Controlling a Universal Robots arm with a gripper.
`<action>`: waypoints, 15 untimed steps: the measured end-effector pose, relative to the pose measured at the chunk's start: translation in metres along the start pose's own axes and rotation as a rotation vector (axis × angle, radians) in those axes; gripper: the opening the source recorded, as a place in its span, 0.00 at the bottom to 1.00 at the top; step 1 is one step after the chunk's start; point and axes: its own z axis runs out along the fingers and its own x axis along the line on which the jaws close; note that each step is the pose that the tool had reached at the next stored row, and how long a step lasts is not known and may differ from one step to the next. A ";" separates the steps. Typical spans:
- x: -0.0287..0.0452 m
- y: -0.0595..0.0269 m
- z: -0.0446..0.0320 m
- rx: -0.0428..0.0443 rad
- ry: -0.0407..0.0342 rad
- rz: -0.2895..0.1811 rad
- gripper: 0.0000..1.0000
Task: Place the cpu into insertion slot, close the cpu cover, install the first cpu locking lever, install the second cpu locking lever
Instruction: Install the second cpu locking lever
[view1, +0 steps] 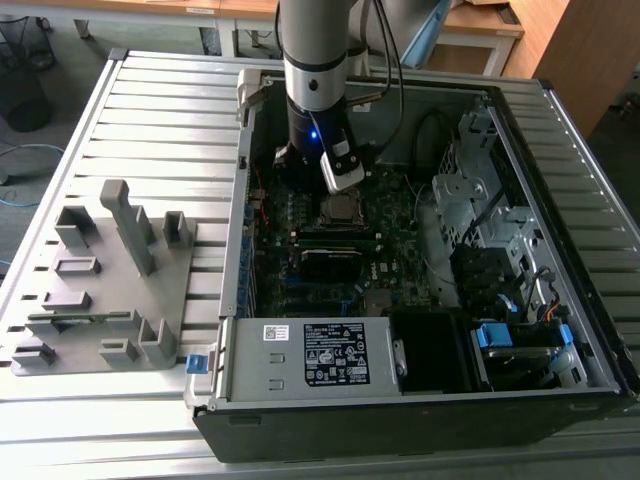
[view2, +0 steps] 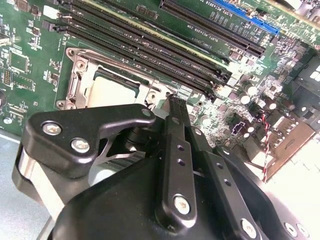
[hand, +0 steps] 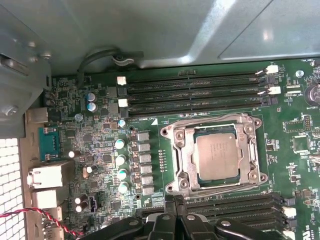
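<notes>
now we see the cpu seated in the insertion slot, the cpu cover shut over it; our gripper hovers beside, clenched, empty. levers need hooking next, we judge.

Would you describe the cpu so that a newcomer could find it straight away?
Look inside the open computer case at the green motherboard. Beside the long black memory slots sits the silvery cpu cover, closed over the socket. The cpu is the dull grey square showing through its cut-out.
</notes>
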 end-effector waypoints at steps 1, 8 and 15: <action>0.0000 -0.0001 -0.0001 0.0002 0.0001 0.000 0.10; -0.0056 0.0006 0.0002 0.0004 0.0002 0.000 0.10; -0.0245 0.0027 0.0019 0.0003 0.0002 0.000 0.10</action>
